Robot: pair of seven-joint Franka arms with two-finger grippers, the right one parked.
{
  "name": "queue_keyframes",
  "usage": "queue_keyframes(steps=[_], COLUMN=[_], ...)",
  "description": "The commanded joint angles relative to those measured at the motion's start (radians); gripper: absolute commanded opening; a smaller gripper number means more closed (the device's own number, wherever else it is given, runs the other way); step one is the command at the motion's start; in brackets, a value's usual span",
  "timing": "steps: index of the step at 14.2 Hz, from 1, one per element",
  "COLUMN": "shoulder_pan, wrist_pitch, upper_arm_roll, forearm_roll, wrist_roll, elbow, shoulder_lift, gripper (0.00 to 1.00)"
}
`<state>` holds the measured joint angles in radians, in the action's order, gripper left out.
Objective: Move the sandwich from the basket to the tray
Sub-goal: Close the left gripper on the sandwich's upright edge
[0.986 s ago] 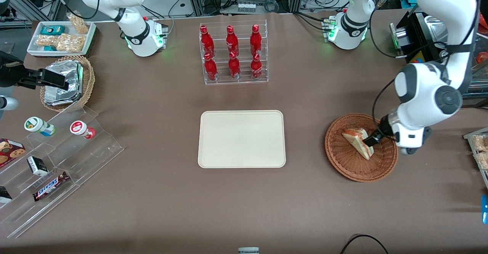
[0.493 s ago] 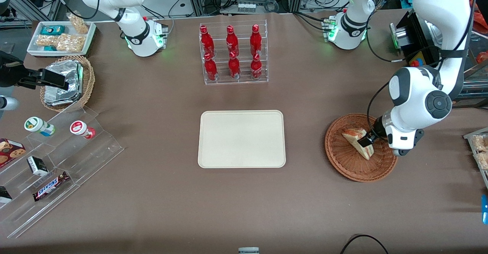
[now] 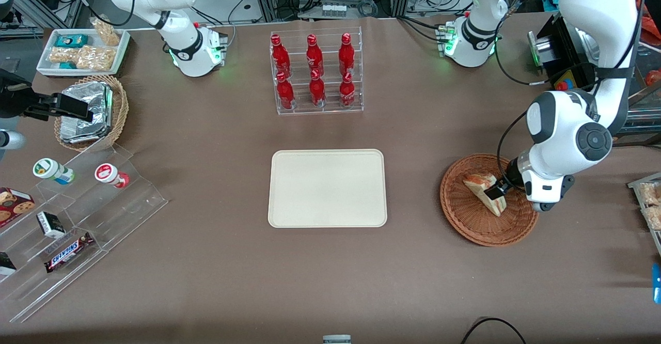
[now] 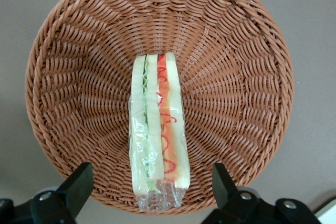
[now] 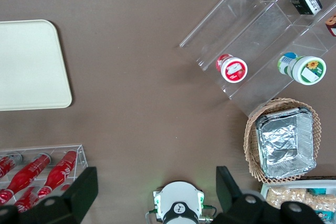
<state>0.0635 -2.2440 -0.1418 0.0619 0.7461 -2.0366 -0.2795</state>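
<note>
The sandwich (image 3: 481,190) (image 4: 156,132), a plastic-wrapped wedge of pale bread with green and orange-red layers, lies in the reddish-brown wicker basket (image 3: 465,220) (image 4: 236,72) toward the working arm's end of the table. My gripper (image 3: 497,191) (image 4: 151,186) hangs low over the basket, open. Its two black fingers (image 4: 79,182) stand wide on either side of the sandwich's wrapped end without touching it. The cream tray (image 3: 327,188) (image 5: 29,66) lies bare at the table's middle.
A clear rack of red bottles (image 3: 316,73) stands farther from the front camera than the tray. Toward the parked arm's end are a stepped acrylic shelf with snacks (image 3: 77,215), a tan basket with foil packets (image 3: 90,111) and a white snack tray (image 3: 82,49).
Over the first half second the arm shifted slightly toward the tray and the gripper settled over the sandwich. Since then nothing has moved.
</note>
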Motion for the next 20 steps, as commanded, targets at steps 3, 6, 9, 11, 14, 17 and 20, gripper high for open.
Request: queue_keyframes(steps=[3,6,9,11,14,17,20], shoulder_pan=[-0.004,-0.004,-0.002,-0.002,-0.002,-0.002,-0.002], wrist_pitch=[-0.009,-0.019,-0.067,-0.098,-0.123,-0.123,-0.118], upper_arm_roll=[0.001,0.001,0.002,0.001,0.001,0.001,0.002], forearm_roll=[-0.008,-0.008,-0.004,-0.004,-0.004,-0.001,-0.008], wrist_roll=[0.005,0.007,0.016,0.036,0.038,0.039,0.036], elbow=[0.018,0.021,0.018,0.013,0.015,0.013,0.006], shoulder_lift=[-0.023,-0.055,-0.093,-0.119,-0.141,-0.139,-0.127], gripper=[1.00,1.00,1.00,1.00,1.00,0.89,0.23])
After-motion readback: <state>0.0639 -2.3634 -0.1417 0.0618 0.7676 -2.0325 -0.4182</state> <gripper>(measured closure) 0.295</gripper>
